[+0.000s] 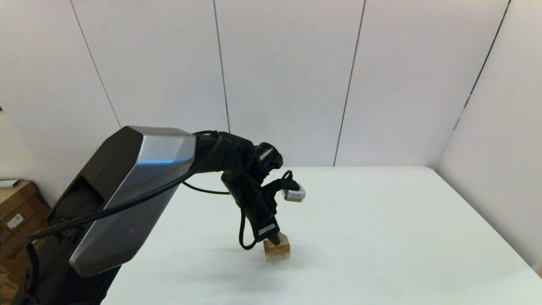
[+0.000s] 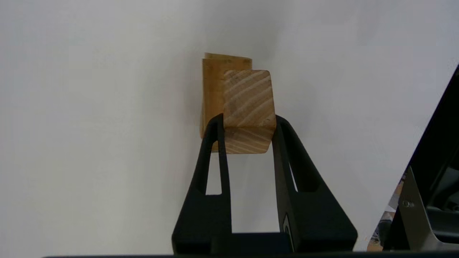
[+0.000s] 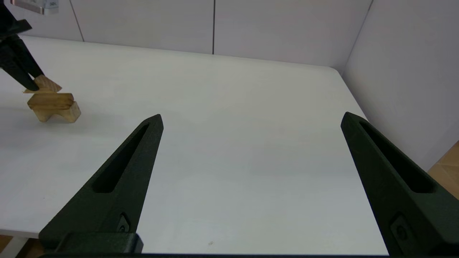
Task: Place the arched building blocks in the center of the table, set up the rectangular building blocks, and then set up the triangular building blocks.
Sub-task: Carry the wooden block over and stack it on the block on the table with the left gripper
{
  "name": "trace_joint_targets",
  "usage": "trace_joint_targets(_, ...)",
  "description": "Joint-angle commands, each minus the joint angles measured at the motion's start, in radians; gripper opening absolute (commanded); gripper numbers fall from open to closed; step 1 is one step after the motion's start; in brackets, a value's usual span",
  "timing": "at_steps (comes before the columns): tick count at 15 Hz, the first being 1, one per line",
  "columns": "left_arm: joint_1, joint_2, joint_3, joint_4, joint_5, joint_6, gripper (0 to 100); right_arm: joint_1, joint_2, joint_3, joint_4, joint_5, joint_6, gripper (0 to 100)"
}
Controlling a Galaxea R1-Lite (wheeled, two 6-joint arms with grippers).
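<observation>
The arched block [image 3: 59, 114] stands on its two legs on the white table [image 3: 233, 89], with the rectangular block [image 3: 50, 100] lying flat across it. The triangular block [image 3: 48, 85] sits right at the slab's top, peak up; I cannot tell if it touches. My left gripper [image 2: 247, 120] is shut on this wedge [image 2: 249, 107], and the slab [image 2: 211, 89] shows behind it. In the head view the left gripper [image 1: 273, 239] comes down onto the stack [image 1: 277, 250] near the table's middle. My right gripper [image 3: 251, 120] hovers open and empty over the table's right part.
Cardboard boxes [image 1: 17, 212] stand off the table at the far left. White wall panels close in the back and right sides. The table's rounded far-right corner [image 3: 333, 70] lies close to the wall. The left arm's large silver link [image 1: 135, 190] fills the near left.
</observation>
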Motion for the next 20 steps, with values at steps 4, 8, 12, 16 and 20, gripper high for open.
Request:
trace_joint_targets(4, 0.001, 0.013, 0.008, 0.004, 0.004, 0.007, 0, 0.001, 0.0, 0.0, 0.0, 0.001, -0.001, 100)
trace_joint_targets(8, 0.004, 0.014, 0.012, 0.001, 0.006, 0.007, 0, 0.001, 0.0, 0.0, 0.0, 0.001, -0.001, 100)
trace_joint_targets(12, 0.004, 0.016, 0.012, -0.029, 0.007, 0.007, 0, 0.001, 0.0, 0.0, 0.0, 0.001, -0.002, 100)
trace_joint_targets(16, 0.004, 0.017, 0.012, -0.032, 0.009, 0.008, 0, -0.001, 0.0, 0.0, 0.0, 0.001, -0.001, 100)
trace_joint_targets(20, 0.007, 0.019, 0.015, -0.03, 0.009, 0.008, 0, -0.001, 0.0, 0.0, 0.0, 0.001, -0.001, 100)
